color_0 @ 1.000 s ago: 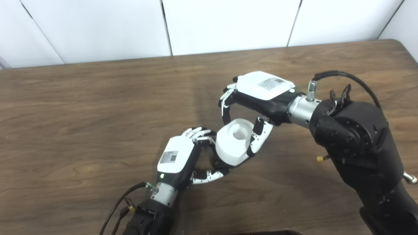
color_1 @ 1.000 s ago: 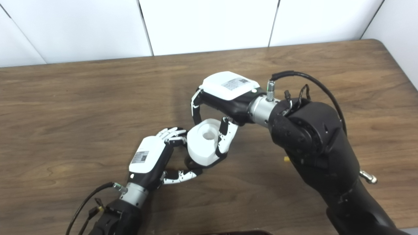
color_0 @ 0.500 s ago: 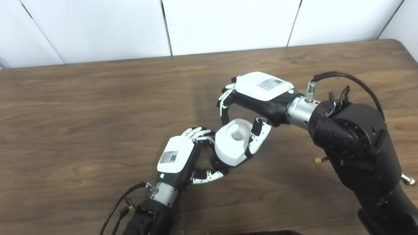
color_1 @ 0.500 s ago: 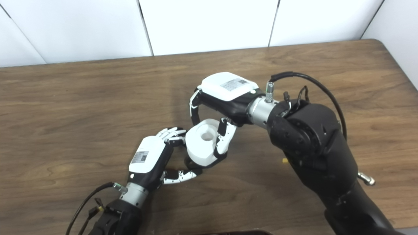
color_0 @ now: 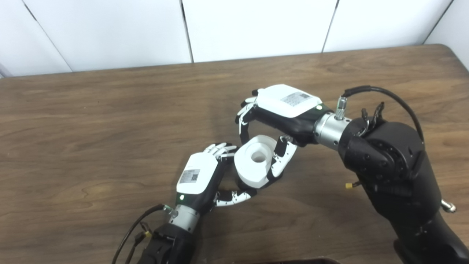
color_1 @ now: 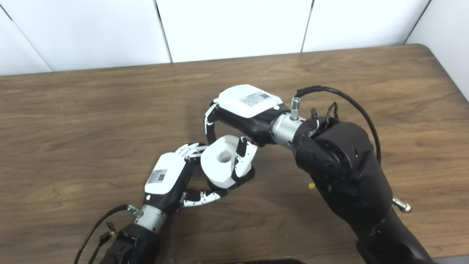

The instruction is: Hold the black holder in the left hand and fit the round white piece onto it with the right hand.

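Note:
The round white piece [color_0: 254, 161] has a hole in its top and sits tilted between my two hands at mid-table. My right hand [color_0: 282, 110] reaches over it from the right and is shut on it, fingers on the far side and thumb on the near right. My left hand [color_0: 199, 176] comes up from below, its fingers curled against the piece's left side and its thumb stretched under it. The black holder [color_1: 247, 175] is mostly hidden beneath the white piece; only a dark edge shows at the lower right. The left hand appears closed on it.
The brown wooden table [color_0: 91, 121] spreads wide on both sides. White wall panels [color_0: 256, 25] stand behind its far edge. The table's rounded corner [color_0: 454, 51] is at the upper right. A dark object [color_0: 293, 261] peeks in at the bottom edge.
My right hand has carried the white piece left and slightly down, bringing it closer over the left hand's fingers. The left hand has stayed where it was.

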